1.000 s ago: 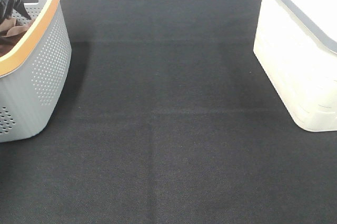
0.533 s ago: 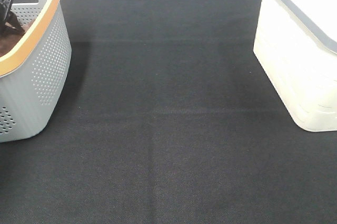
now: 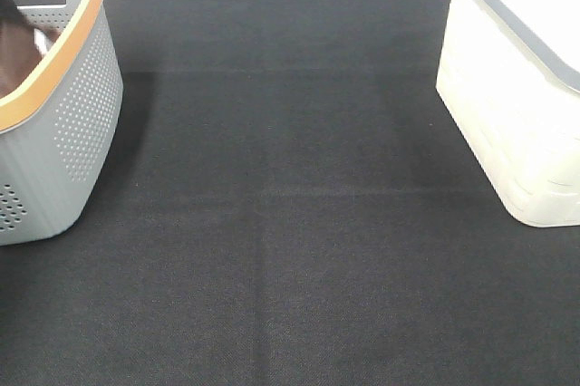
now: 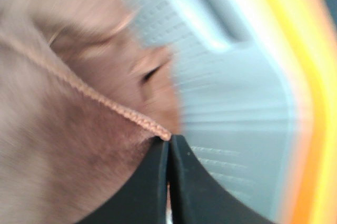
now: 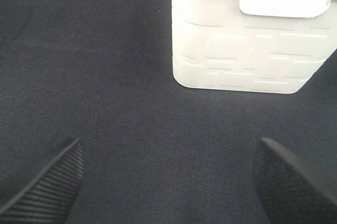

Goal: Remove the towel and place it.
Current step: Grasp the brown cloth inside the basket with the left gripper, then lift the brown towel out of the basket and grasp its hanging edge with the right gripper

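In the left wrist view, my left gripper (image 4: 168,149) has its black fingers pressed together on the stitched hem of the reddish-brown towel (image 4: 68,145). It holds the towel inside the grey basket (image 4: 231,129). The picture is blurred by motion. From the high camera only a brown patch of the towel (image 3: 18,51) shows in the basket (image 3: 72,123) at the far left, and the gripper itself is a dark smear at the picture's edge. My right gripper (image 5: 168,182) is open above the black mat with nothing between its fingers.
The grey perforated basket has an orange rim (image 3: 63,37). A white box (image 3: 517,123) with a grey lid (image 3: 507,19) stands at the right and is also seen ahead of the right gripper (image 5: 247,40). Black mat (image 3: 290,223) lies between the two containers.
My left gripper has gone from open to shut on the towel in the basket and has slid almost out of the high view. The brown cloth stands higher. The right arm has not moved.
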Controlling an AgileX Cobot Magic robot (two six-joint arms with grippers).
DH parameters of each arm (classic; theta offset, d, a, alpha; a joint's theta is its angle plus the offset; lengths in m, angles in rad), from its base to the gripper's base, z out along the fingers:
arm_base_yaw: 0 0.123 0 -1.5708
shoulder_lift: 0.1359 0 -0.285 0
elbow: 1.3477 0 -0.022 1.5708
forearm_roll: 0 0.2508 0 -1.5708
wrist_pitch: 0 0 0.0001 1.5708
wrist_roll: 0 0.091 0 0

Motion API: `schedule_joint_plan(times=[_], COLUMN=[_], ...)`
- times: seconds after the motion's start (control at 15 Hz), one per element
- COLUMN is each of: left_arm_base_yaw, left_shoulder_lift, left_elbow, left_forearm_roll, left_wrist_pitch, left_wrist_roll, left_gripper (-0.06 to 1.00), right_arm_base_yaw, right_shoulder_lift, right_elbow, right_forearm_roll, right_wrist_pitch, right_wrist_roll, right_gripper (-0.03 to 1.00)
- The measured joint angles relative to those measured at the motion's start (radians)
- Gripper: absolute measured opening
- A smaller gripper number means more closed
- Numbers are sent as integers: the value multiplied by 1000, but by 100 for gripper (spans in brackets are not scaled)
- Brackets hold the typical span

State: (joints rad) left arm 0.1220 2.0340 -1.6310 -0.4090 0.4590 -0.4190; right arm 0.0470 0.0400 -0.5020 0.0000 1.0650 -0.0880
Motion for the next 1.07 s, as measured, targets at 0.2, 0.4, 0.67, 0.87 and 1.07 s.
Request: schedule_joint_plan(times=[0.2, 0.4, 0.67, 0.87, 1.07], left_arm_base_yaw=[0, 0, 0, -4, -25], left_shoulder_lift=[-141, -270, -403, -464, -488], left_elbow=[0, 0, 0, 0, 0], left_forearm_roll=[0, -24, -219, -380, -491], left_wrist_pitch=[1, 1, 1, 1, 0], left_wrist_roll=[124, 198, 382, 537, 660], left_gripper=[0, 0, 0, 0, 0], right_arm_base_yaw=[0, 0, 0, 0, 0], right_shoulder_lift=[0, 0, 4, 79, 181], right_elbow=[0, 0, 0, -11, -22], right_forearm_roll=[0, 0, 0, 17, 101], right_wrist_pitch=[0, 0, 0, -14, -99], right_wrist_roll=[0, 0, 0, -5, -53], right_gripper=[82, 82, 81, 77, 77])
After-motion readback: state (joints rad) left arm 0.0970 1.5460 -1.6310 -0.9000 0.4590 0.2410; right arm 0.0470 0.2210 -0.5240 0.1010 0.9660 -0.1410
